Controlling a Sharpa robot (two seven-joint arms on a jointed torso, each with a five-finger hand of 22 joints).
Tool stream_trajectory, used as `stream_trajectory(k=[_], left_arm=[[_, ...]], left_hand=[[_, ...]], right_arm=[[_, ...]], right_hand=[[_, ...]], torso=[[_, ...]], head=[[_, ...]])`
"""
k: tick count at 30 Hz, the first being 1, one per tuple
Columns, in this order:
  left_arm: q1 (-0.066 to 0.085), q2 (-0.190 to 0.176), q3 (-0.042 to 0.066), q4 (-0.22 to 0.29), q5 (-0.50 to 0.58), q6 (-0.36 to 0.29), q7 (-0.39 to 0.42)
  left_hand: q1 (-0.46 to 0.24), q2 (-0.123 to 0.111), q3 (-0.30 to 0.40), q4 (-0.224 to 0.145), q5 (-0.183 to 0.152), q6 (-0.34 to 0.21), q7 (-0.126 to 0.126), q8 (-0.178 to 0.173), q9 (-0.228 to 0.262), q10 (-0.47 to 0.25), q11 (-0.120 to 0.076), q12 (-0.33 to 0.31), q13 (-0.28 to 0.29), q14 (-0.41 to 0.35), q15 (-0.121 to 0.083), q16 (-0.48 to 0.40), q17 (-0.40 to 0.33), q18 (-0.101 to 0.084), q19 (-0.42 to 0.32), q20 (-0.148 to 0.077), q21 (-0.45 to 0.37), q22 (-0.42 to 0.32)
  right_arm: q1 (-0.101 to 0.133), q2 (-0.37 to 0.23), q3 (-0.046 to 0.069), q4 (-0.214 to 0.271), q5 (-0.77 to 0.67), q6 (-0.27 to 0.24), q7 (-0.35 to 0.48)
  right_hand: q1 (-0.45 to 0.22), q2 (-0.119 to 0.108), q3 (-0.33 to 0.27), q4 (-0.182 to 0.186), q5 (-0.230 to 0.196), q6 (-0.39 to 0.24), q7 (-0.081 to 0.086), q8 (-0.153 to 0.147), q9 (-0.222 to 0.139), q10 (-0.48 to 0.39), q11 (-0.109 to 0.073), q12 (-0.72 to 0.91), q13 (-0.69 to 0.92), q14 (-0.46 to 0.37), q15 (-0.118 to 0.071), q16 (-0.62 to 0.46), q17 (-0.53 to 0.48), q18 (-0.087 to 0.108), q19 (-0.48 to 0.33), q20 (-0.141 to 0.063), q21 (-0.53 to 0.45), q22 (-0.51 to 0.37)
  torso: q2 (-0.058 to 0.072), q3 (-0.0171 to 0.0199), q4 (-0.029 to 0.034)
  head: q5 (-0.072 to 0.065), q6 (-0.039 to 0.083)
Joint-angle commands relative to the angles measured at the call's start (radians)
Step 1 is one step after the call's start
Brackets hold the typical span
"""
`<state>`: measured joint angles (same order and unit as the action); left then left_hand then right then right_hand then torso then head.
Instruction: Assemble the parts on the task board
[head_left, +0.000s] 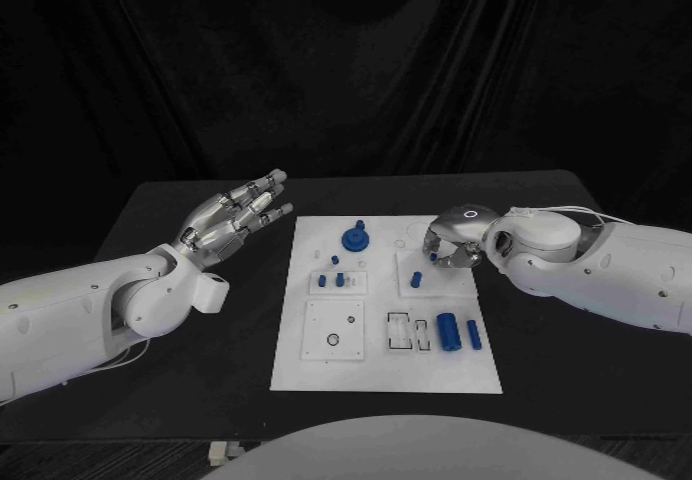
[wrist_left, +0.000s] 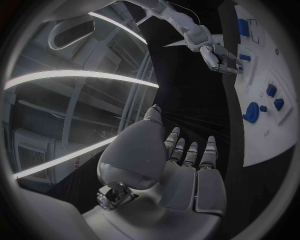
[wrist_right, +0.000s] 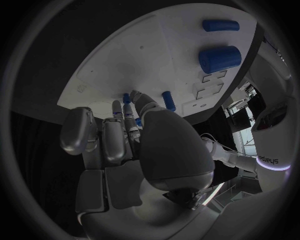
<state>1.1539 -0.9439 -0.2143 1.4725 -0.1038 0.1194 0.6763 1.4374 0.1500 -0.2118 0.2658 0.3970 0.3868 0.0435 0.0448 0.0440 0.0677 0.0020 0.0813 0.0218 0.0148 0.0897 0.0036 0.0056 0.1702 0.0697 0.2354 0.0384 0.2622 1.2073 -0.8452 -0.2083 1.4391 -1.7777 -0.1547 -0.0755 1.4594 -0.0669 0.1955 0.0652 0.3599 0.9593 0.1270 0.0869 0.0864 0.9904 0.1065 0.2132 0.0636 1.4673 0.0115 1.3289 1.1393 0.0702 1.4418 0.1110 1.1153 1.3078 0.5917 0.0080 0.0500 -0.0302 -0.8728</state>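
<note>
The white task board (head_left: 387, 350) lies in the middle of the black table. On it are a round blue part (head_left: 355, 239), small blue pegs (head_left: 335, 281), a single peg (head_left: 414, 279), a thick blue cylinder (head_left: 449, 330) and a thin one (head_left: 475, 335). My right hand (head_left: 450, 245) hangs over the board's far right area, fingers pointing down just beside the single peg (wrist_right: 169, 100); a small blue peg is held between its fingertips. My left hand (head_left: 238, 215) hovers left of the board with fingers stretched out and apart, empty (wrist_left: 181, 165).
Recessed slots (head_left: 405, 333) sit beside the cylinders, and a square plate (head_left: 335, 330) with holes lies on the board's near left. Black table (head_left: 173, 370) surrounds the board; a dark curtain stands behind.
</note>
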Motion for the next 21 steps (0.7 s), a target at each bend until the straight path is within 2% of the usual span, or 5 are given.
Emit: stream_trajectory(k=[1,6,10,21], left_arm=[[-0.002,0.002,0.001,0.000,0.006,0.018,0.079],[-0.002,0.002,0.001,-0.001,0.006,0.019,0.076],[-0.002,0.003,0.001,-0.002,0.006,0.020,0.072],[-0.002,0.007,0.001,-0.005,0.006,0.023,0.062]], left_hand=[[0.013,-0.002,-0.003,-0.007,0.005,0.017,0.004,0.009,0.002,0.002,0.009,0.006,0.001,0.003,0.006,0.006,0.001,0.011,0.009,0.002,0.008,0.005],[0.018,0.000,-0.004,-0.009,0.008,0.021,0.009,0.011,0.003,0.005,0.015,0.010,0.002,0.008,0.011,0.008,0.003,0.012,0.018,0.008,0.012,0.015],[0.023,0.003,-0.005,-0.011,0.013,0.024,0.013,0.014,0.003,0.009,0.019,0.015,0.003,0.013,0.015,0.012,0.005,0.012,0.025,0.013,0.014,0.020],[0.045,0.008,-0.004,-0.026,0.039,0.036,0.022,0.020,0.004,0.020,0.029,0.029,0.005,0.026,0.024,0.020,0.008,0.012,0.045,0.022,0.022,0.031]], right_arm=[[-0.004,0.003,0.001,-0.006,0.010,-0.025,0.005],[-0.010,0.009,0.001,-0.018,0.014,-0.025,0.008],[-0.016,0.014,0.001,-0.027,0.015,-0.028,0.013],[-0.022,0.016,0.001,-0.034,0.016,-0.025,0.014]], right_hand=[[0.011,-0.003,0.021,-0.002,0.019,-0.002,0.000,-0.003,-0.003,0.012,0.001,-0.014,-0.002,0.004,0.008,0.002,-0.003,0.017,-0.002,0.007,-0.002,0.147],[0.011,-0.008,0.047,-0.003,0.017,0.024,0.009,0.005,-0.002,0.027,0.000,-0.029,-0.001,0.003,0.007,0.001,-0.005,0.018,-0.004,0.007,-0.003,0.147],[0.013,-0.013,0.075,-0.004,0.008,0.049,0.006,0.012,0.001,0.061,-0.006,-0.038,0.000,0.002,0.002,0.001,-0.007,0.018,-0.005,0.004,-0.002,0.147],[0.021,-0.020,0.116,-0.013,-0.001,0.079,0.013,0.021,0.008,0.109,-0.017,-0.055,0.001,-0.001,-0.007,-0.002,-0.012,0.018,-0.006,-0.004,-0.003,0.146]], torso=[[0.000,-0.0001,0.0001],[0.000,-0.0002,0.0000],[-0.002,-0.0003,-0.0003],[-0.002,-0.0004,-0.0007]], head=[[0.001,0.000],[0.002,0.000],[0.003,0.000],[0.004,0.000]])
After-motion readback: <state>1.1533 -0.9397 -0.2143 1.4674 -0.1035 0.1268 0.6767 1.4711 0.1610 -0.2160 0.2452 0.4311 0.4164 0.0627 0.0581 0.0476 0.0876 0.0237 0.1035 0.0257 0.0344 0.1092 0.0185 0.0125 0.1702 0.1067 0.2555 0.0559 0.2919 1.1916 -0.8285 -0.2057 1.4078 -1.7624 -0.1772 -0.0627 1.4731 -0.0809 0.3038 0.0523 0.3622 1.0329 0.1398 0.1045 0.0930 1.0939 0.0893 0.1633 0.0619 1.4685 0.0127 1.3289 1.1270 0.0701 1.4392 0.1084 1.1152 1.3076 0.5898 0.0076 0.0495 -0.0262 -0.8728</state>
